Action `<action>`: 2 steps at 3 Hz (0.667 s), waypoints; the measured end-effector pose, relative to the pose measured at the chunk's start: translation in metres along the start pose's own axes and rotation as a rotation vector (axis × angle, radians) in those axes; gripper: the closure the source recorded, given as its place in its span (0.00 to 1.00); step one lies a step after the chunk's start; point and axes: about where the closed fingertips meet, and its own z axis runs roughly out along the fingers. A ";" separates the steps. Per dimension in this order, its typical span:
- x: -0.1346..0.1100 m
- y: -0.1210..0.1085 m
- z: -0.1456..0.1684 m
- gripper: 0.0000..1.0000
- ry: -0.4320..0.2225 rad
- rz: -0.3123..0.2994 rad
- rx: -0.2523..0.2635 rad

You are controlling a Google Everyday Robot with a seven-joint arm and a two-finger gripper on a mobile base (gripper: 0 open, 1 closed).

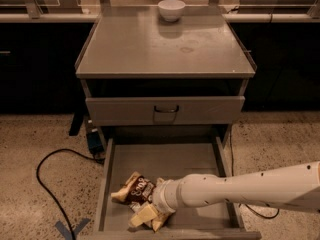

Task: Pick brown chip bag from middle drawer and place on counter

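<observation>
Brown chip bag crumpled in the front left part of the middle drawer, white script lettering facing up, one cream-yellow end pointing toward the left wall. Drawer standing fully open below a closed upper drawer face with a dark loop handle. White arm stretched in from the right, across the drawer's right wall, down to the bag. Pincer at the arm's tip, low in the drawer against the near side of the bag, largely hidden behind the round wrist; grip impossible to tell from this angle. Pale wedges just below the wrist, possibly the bag's other end, possibly part of the pincer. Table above, grey and flat, carrying a white bowl at its far edge, well apart from the bag. Black cable looping over the speckled floor to the left, blue tape mark near the drawer's front left corner.
</observation>
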 end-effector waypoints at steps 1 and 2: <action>0.001 -0.003 0.004 0.00 0.003 0.014 0.015; 0.005 -0.015 0.021 0.00 0.019 0.053 0.034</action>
